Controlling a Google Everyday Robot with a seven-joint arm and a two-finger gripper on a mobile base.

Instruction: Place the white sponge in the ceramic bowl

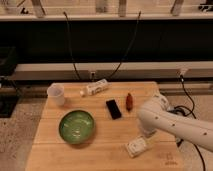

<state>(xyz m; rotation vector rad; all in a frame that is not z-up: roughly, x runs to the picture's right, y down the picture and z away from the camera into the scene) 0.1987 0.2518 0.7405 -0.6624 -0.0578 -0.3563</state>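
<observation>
Fingers [144, 136] spread by white sponge [136, 147], ceramic bowl [76, 126] empty

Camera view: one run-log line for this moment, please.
gripper: open, over small off-white rectangular sponge | glossy green round ceramic bowl: empty

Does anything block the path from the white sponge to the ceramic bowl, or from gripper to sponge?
Nothing visible. The gripper hangs just above the white sponge; only bare tabletop lies between the sponge and the ceramic bowl.
</observation>
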